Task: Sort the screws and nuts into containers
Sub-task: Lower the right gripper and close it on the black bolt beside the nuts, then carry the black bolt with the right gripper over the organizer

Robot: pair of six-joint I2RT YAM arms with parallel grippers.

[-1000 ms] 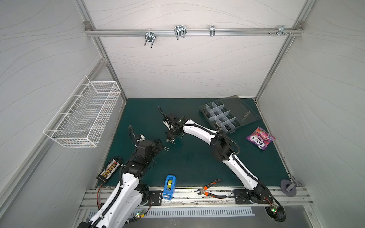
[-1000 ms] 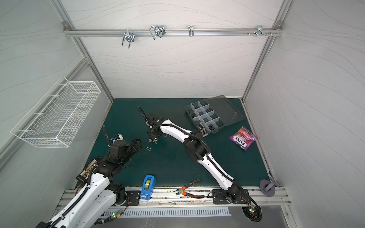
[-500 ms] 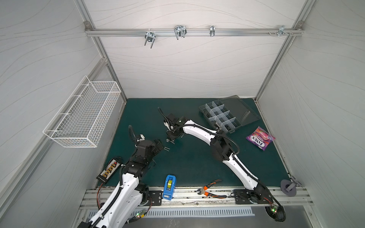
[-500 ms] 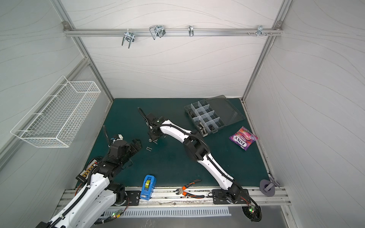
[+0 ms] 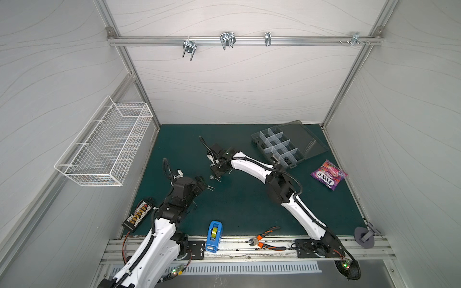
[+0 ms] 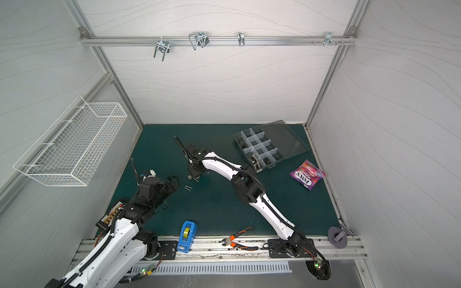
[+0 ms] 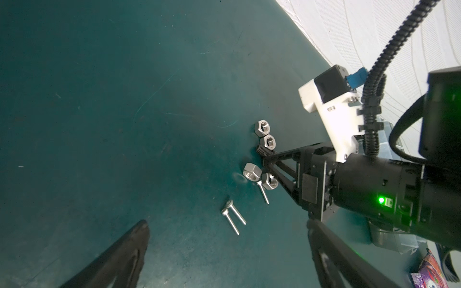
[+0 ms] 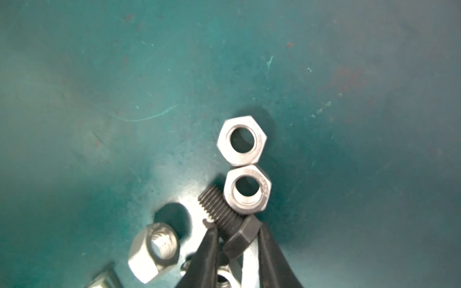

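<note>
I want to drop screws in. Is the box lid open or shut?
Open. The lid is swung back beside the box, and its compartments show uncovered in both top views.

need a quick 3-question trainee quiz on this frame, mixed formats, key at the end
1. Multiple choice: what sits between the fingers of the right gripper? A) a silver nut B) the black bolt C) a thin screw
2. True or false: the left gripper is open and holds nothing.
3. Short answer: is the lid of the organizer box open or shut?
Key: 1 B; 2 true; 3 open.
</note>
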